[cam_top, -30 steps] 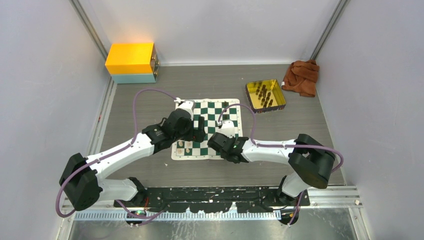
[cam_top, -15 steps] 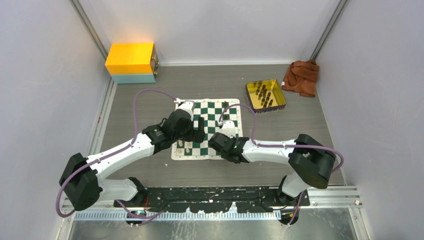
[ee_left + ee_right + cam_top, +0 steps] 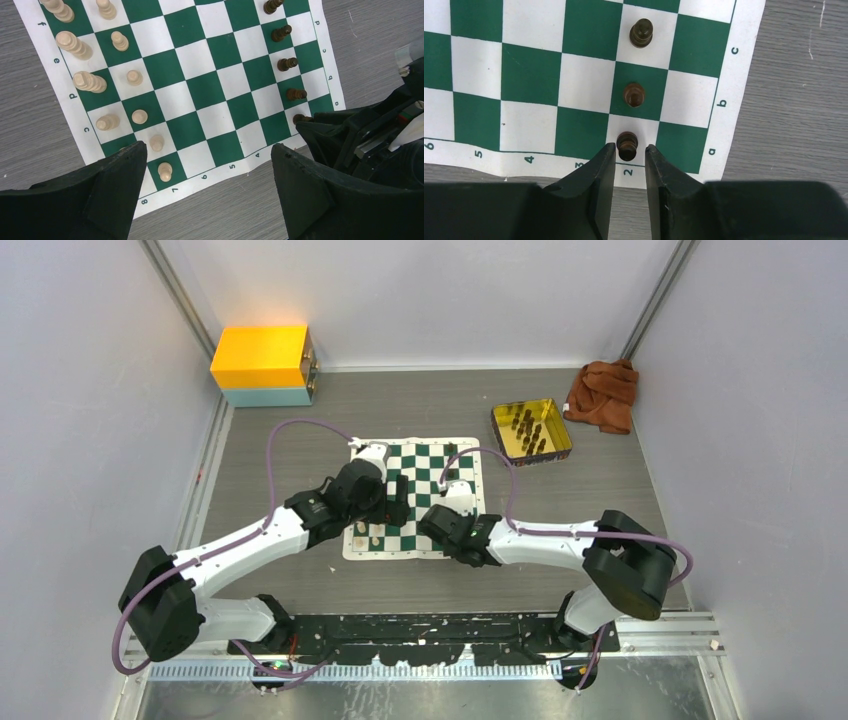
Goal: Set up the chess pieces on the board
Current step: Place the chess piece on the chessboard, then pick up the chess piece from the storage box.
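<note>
Two open jaws, nothing held

Three dark pawns (image 3: pixel 634 94) stand on the board (image 3: pixel 531 75) along its 2 line. The right gripper (image 3: pixel 630 150) straddles the end pawn (image 3: pixel 626 144), fingers just clear of it. The left gripper (image 3: pixel 207 150) hangs spread wide over the board's edge, near the cream pieces (image 3: pixel 85 80).

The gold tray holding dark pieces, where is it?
In the top view, the gold tray sits on the right side, just past the board's far right corner, beside the brown cloth.
</note>
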Controlling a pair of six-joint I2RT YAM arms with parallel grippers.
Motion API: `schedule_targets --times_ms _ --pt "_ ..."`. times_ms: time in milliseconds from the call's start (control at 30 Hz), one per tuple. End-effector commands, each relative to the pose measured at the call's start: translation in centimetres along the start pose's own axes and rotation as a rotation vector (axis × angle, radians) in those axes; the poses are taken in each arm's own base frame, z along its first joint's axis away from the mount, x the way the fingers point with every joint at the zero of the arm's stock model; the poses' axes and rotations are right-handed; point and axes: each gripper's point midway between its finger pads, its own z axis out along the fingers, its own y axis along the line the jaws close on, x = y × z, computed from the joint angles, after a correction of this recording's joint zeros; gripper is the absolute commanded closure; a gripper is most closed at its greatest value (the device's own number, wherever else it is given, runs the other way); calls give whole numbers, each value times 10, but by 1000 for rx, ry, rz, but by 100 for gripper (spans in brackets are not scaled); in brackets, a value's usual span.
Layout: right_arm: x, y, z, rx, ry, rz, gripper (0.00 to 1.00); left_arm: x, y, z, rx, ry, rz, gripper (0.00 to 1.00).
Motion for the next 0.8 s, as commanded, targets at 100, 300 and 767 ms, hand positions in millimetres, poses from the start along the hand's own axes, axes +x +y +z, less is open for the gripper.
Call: schedule_targets --times_ms 100,300,767 --pt "-36 10 -30 -49 -75 29 66 -24 -4 -12 19 -90 -31 6" --pt "-64 17 -72 -82 -156 31 66 -29 0 -24 13 -119 -38 5" --pt "-191 -32 -135 51 -528 158 20 -48 -4 -30 6 -156 -36 5"
